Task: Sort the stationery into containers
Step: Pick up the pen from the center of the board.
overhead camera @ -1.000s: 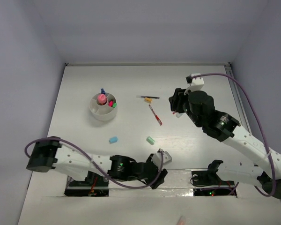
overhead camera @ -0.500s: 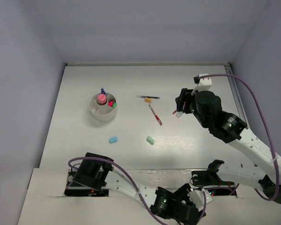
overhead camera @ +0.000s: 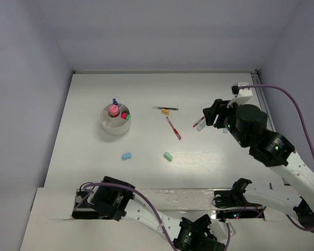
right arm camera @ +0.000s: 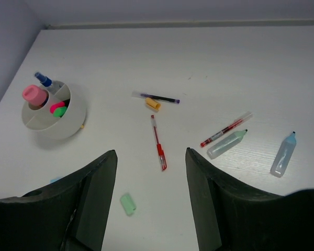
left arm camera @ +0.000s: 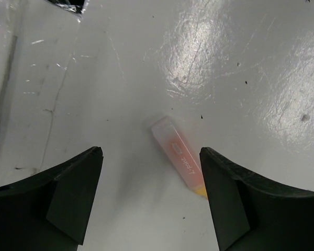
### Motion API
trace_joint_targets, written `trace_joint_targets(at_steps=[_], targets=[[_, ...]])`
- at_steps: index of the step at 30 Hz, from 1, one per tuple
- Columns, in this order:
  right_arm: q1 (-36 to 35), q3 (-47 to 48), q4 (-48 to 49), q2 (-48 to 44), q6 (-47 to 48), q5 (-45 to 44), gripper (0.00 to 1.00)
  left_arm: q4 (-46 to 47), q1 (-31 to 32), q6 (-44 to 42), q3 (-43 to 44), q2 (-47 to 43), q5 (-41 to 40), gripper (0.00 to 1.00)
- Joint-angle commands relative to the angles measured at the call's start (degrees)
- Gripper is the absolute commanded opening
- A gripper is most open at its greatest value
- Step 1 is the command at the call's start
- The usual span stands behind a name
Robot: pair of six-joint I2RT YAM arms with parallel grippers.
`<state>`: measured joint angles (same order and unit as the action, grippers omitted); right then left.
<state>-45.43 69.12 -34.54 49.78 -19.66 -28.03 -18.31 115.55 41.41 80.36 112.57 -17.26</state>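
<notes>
While both jaws gape empty, I see left gripper (left arm camera: 150, 172) over a pale orange piece (left arm camera: 179, 157), right gripper (right arm camera: 150, 157) over a red pen (right arm camera: 157, 137), white cup (right arm camera: 60, 128) at ten o'clock.

A white worktop (overhead camera: 94, 172) sits boxed in by pale lilac walls (overhead camera: 157, 31) at the back and both sides. Two dark recesses (overhead camera: 254, 212) are cut into its near edge. The left wrist view shows a glossy white surface (left arm camera: 225, 63) with scuffs, dark specks and glare.
</notes>
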Motion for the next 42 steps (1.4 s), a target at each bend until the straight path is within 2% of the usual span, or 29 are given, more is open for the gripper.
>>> trace_joint_targets(at_steps=[1,7,13,18,24,26,28,34,36,39,42], targets=[[0.3,3.5,0.0,0.1,1.2,0.4,0.61,0.9,0.6,0.5,-0.5,-0.2,3.4,0.71],[0.3,5.8,-0.1,1.7,1.7,1.1,0.61,5.8,0.6,-1.3,-2.4,0.5,8.5,0.65],[0.3,8.1,0.9,0.5,3.0,3.0,0.61,4.3,0.1,-3.4,-1.2,2.3,11.0,0.59],[0.3,13.0,1.0,0.5,4.5,5.4,0.61,2.1,-1.0,-4.8,0.9,4.9,14.2,0.6],[0.3,15.4,2.2,-1.2,5.7,10.0,0.61,5.1,-3.2,-6.8,0.3,5.9,18.8,0.58],[0.3,15.3,2.7,-2.0,5.8,11.7,0.61,4.7,-3.2,-7.7,1.4,6.9,19.8,0.51],[0.3,14.8,3.3,-2.9,5.9,12.6,0.6,4.2,-3.2,-9.0,2.3,7.4,20.3,0.39],[0.3,16.1,3.3,-2.3,6.4,13.4,0.6,-2.4,-3.2,-11.7,9.4,12.4,22.0,0.35],[0.3,16.1,3.3,-2.6,5.8,14.8,0.6,-4.3,-3.2,-12.1,11.9,13.5,20.8,0.25],[0.3,15.0,3.8,-4.0,5.2,15.9,0.6,-4.9,-3.2,-11.1,11.4,12.8,18.8,0.03],[0.3,15.1,3.6,-5.0,5.6,15.5,0.6,-5.6,-3.2,-10.2,11.0,12.3,17.8,0.0]])
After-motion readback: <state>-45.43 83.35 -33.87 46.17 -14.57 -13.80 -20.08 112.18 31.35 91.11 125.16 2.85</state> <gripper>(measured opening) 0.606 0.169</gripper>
